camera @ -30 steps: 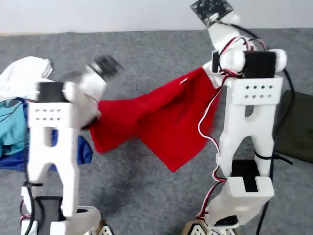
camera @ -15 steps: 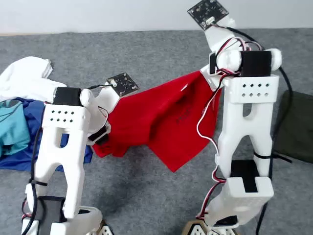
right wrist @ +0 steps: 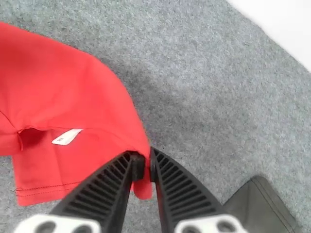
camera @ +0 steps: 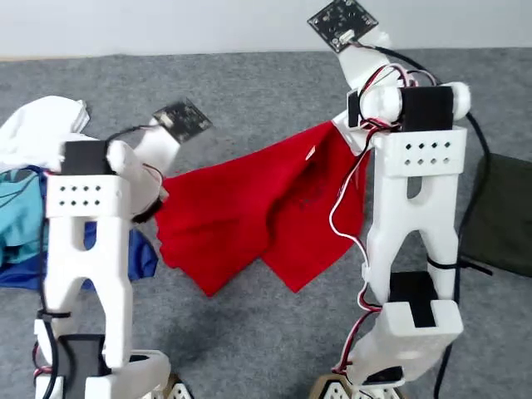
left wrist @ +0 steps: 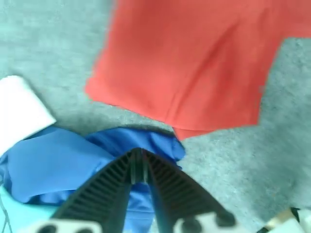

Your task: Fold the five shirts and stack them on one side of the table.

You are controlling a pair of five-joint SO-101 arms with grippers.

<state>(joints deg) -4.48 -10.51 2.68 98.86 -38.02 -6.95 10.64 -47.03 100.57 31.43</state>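
- At the far left, you have a white shirt point(camera: 41, 129), a teal shirt point(camera: 17, 218) and a blue shirt point(left wrist: 58, 167) heaped together.
- Your left gripper point(left wrist: 139, 162) hangs over the blue shirt, jaws pressed together on nothing.
- The red shirt point(camera: 249, 208) spreads across the middle.
- Your right gripper point(right wrist: 141, 164) pinches the red shirt's far right corner.
- A dark shirt point(camera: 503, 216) lies at the right edge.

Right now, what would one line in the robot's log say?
left pincer: shut, empty, by blue shirt | right pincer: shut on red shirt | dark cloth: lying apart
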